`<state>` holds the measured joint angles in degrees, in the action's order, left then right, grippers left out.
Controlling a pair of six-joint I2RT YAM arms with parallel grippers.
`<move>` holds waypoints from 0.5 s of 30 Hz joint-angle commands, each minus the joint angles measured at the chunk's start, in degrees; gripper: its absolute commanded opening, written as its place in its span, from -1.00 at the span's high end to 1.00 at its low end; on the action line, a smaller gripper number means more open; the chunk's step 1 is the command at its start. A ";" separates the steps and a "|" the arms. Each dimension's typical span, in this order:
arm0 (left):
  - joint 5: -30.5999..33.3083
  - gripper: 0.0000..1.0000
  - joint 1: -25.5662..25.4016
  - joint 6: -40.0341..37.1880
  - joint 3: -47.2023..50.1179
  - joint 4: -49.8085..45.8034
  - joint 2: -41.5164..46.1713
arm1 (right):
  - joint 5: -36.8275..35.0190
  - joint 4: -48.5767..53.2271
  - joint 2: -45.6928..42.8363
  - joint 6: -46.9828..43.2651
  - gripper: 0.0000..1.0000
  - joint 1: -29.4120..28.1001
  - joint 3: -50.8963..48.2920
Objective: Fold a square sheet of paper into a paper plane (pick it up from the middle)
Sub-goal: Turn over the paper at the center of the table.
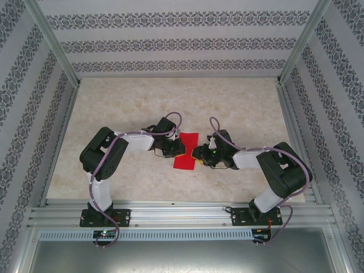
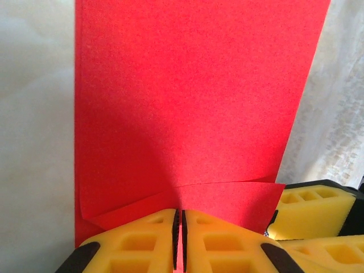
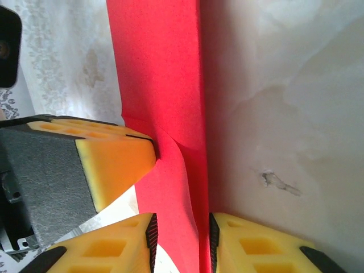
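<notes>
The red square sheet of paper (image 1: 186,150) lies mid-table as a folded upright rectangle between both grippers. My left gripper (image 1: 177,149) comes in from the left. In the left wrist view it (image 2: 180,230) is nearly closed on the sheet's (image 2: 187,108) near edge, where a flap lifts off the layer below. My right gripper (image 1: 197,153) comes in from the right. In the right wrist view it (image 3: 182,242) stands open, its yellow fingers either side of a raised strip of the sheet (image 3: 162,74). The left gripper's finger (image 3: 111,162) presses the paper just ahead.
The beige table (image 1: 142,102) is boxed in by patterned walls (image 1: 170,40) and aluminium posts (image 1: 54,42). A metal rail (image 1: 182,215) at the near edge carries both arm bases. A small scuff (image 3: 276,182) marks the tabletop right of the paper.
</notes>
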<state>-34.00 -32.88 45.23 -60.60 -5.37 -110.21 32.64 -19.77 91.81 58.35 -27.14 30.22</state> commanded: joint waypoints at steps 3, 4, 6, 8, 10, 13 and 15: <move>1.91 0.70 0.71 0.40 1.31 -1.55 1.66 | 0.28 -2.76 0.11 -0.70 0.42 -0.21 -0.95; 1.83 0.70 0.72 0.38 1.31 -1.49 1.76 | 0.50 -3.12 0.34 -0.60 0.42 -0.18 -0.88; 1.91 0.70 0.67 0.55 1.53 -1.20 2.32 | 0.49 -3.00 0.73 -0.61 0.42 -0.20 -0.69; 1.91 0.70 0.64 0.73 1.58 -1.14 2.55 | 0.86 -3.73 1.00 -0.45 0.42 -0.41 -0.62; 1.98 0.69 0.68 0.65 1.58 -1.14 2.64 | 0.69 -3.47 1.17 -0.64 0.45 -0.47 -0.36; 1.89 0.70 0.67 0.75 1.71 -1.00 2.66 | 1.02 -3.77 2.14 -0.77 0.44 -0.80 0.10; 1.90 0.70 0.71 0.77 1.71 -0.91 2.61 | 1.72 -4.82 3.13 -0.57 0.45 -1.53 0.68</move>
<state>-32.95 -32.88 45.43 -59.59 -5.34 -109.23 32.82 -22.52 93.32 58.37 -27.51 30.20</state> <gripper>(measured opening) 0.152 0.276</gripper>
